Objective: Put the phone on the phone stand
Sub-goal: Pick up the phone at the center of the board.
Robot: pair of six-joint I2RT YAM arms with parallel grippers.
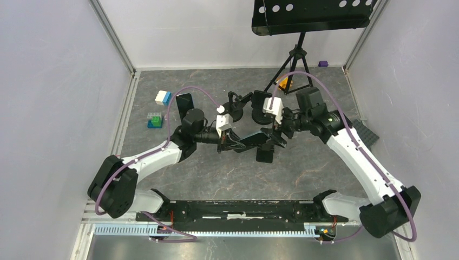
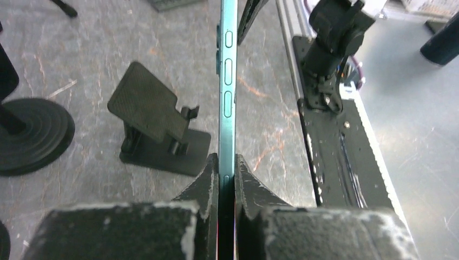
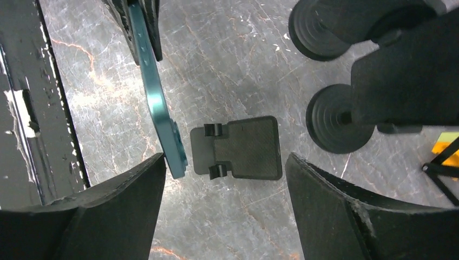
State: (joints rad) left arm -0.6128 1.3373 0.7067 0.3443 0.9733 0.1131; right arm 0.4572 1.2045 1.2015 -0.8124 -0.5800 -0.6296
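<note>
The phone (image 2: 227, 81) is a thin teal slab seen edge-on, held in the air. My left gripper (image 2: 227, 162) is shut on its near end, both pads pressed flat against its faces. In the top view the phone (image 1: 254, 138) hangs between the two arms, just above the phone stand (image 1: 264, 154). The stand (image 3: 241, 147) is black, with a textured back plate and two small hooks, and it sits on the grey table. My right gripper (image 3: 224, 162) is open above the stand, its left finger (image 3: 116, 211) close to the phone's far end (image 3: 159, 103) with a small gap between them.
Two round black bases (image 3: 338, 116) (image 3: 316, 27) stand just beyond the stand. A tripod with a black music desk (image 1: 292, 59) rises at the back. Toy blocks (image 1: 162, 97) (image 1: 155, 120) lie at the left. The black base rail (image 1: 243, 208) runs along the near edge.
</note>
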